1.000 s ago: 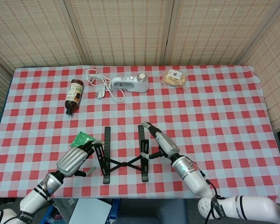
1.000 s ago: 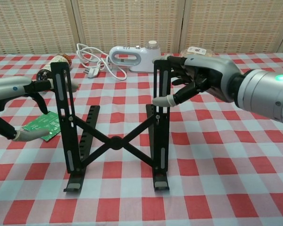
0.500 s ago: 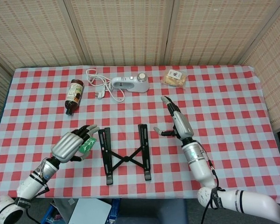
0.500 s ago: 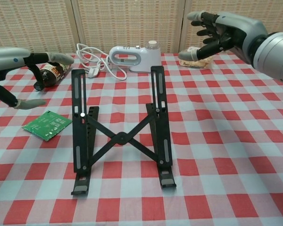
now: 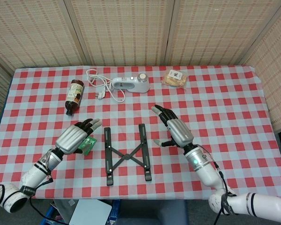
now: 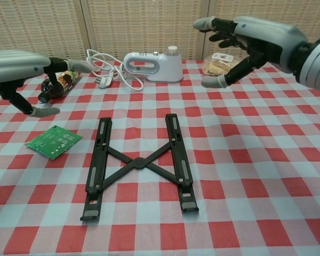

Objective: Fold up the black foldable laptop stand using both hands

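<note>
The black laptop stand (image 5: 126,157) (image 6: 140,163) lies flat on the checked cloth near the front edge, its two rails apart and joined by crossed struts. My left hand (image 5: 75,137) (image 6: 18,66) hovers open to the left of the stand, above a green circuit board (image 6: 53,142) (image 5: 88,145), touching nothing. On the other side my right hand (image 5: 175,129) (image 6: 250,40) is raised above the cloth with its fingers spread and nothing in it.
At the back stand a white garment steamer (image 5: 130,84) with its coiled cord (image 5: 99,83), a brown bottle (image 5: 74,96) lying on its side at the left, and a wrapped snack (image 5: 175,78). The table's front edge (image 5: 131,197) runs close in front of the stand's feet.
Both hands have let go of the rails and pulled away to the sides. The stand has dropped from upright to lying flat on the cloth.
</note>
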Robot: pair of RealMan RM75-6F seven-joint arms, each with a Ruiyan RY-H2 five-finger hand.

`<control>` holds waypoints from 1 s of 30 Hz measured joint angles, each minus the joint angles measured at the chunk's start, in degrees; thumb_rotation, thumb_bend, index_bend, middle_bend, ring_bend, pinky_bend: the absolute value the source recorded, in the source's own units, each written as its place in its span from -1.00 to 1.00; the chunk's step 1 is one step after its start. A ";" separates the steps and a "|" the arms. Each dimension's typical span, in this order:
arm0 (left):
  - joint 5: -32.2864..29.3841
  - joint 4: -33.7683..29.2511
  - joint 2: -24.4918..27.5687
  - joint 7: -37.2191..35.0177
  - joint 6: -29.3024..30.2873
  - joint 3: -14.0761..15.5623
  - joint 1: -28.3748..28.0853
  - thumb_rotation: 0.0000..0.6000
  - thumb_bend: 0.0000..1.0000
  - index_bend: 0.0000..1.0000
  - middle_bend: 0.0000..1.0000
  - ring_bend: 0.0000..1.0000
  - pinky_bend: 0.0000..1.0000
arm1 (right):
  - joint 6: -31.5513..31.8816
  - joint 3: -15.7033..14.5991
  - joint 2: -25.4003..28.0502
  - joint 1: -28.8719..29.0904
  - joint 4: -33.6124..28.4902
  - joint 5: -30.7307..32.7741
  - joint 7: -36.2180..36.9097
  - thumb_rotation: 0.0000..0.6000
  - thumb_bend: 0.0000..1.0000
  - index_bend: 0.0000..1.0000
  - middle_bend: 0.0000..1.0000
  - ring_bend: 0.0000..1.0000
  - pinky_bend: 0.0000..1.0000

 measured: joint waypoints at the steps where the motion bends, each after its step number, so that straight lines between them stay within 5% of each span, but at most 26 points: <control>1: 0.67 1.63 -1.12 0.71 -0.04 0.13 -0.41 1.00 -0.29 -1.00 -0.92 -0.85 -0.45 | -0.02 -0.96 0.36 0.11 0.31 -2.59 -0.85 1.00 -0.71 -1.00 -1.00 -1.00 -1.00; 10: 6.16 14.92 -10.82 5.82 1.59 1.26 -3.25 1.00 -0.50 -1.00 -1.00 -0.98 -0.51 | 2.72 -8.24 1.18 0.92 5.69 -22.97 -11.59 1.00 -1.00 -1.00 -1.00 -1.00 -1.00; 19: 7.75 25.18 -18.28 7.31 0.62 2.78 -5.63 1.00 -0.58 -1.00 -1.00 -1.00 -0.57 | 6.08 -11.42 -3.46 0.68 12.94 -29.30 -17.08 1.00 -1.00 -1.00 -1.00 -1.00 -1.00; 30: 5.64 28.38 -21.38 7.15 -1.19 3.30 -6.56 1.00 -0.59 -1.00 -1.00 -1.00 -0.59 | 9.32 -13.49 -9.20 -0.43 22.30 -33.19 -19.17 1.00 -1.00 -1.00 -1.00 -1.00 -1.00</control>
